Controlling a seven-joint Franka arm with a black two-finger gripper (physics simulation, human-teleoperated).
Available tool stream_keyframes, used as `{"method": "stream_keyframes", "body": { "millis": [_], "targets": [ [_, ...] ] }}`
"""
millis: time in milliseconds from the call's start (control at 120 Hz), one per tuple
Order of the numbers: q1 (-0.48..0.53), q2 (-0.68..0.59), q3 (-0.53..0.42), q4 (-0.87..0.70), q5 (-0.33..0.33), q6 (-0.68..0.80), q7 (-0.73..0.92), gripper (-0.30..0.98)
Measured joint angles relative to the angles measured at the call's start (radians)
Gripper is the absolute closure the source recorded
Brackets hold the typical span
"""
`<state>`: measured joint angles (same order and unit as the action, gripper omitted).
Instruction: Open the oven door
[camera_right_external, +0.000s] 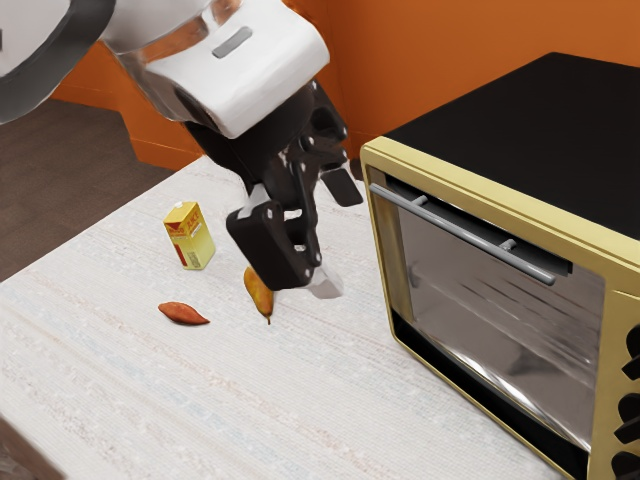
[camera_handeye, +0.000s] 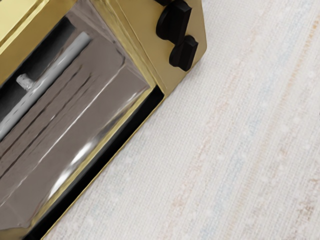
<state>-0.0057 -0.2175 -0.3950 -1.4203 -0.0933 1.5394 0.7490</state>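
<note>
My gripper (camera_right_external: 335, 235) is above the table in the exterior view, its fingers spread wide with nothing between them. It is apart from the oven, off the handle's end nearest the exterior view's left. The yellow oven (camera_right_external: 400, 161) has a glass door (camera_right_external: 500, 325), which is shut. A grey bar handle (camera_right_external: 460, 235) runs along the door's upper edge. In the wrist view the handle (camera_handeye: 55, 67) crosses the door glass (camera_handeye: 75, 120), and the oven's yellow frame (camera_handeye: 137, 55) is beside it.
A pear (camera_right_external: 259, 292), a reddish-orange sweet potato (camera_right_external: 183, 313) and a small yellow carton (camera_right_external: 190, 238) are on the white table (camera_right_external: 250, 400), near or beyond my gripper. Black knobs (camera_right_external: 630, 418) line the oven front, and knobs are also beside the door glass in the wrist view.
</note>
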Motion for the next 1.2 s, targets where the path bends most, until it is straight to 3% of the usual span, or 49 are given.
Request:
{"method": "stream_keyframes", "body": {
  "millis": [275,592,825,1200],
  "targets": [
    [0.003,0.046,-0.001,-0.077,-0.027,0.129,0.408,0.00],
    [0.008,0.076,0.001,-0.091,-0.031,0.177,0.701,0.00],
    [0.019,0.097,0.042,-0.104,-0.024,0.206,0.794,0.00],
    [0.002,0.205,0.019,-0.065,-0.008,0.262,0.833,0.00]
  ]
}}
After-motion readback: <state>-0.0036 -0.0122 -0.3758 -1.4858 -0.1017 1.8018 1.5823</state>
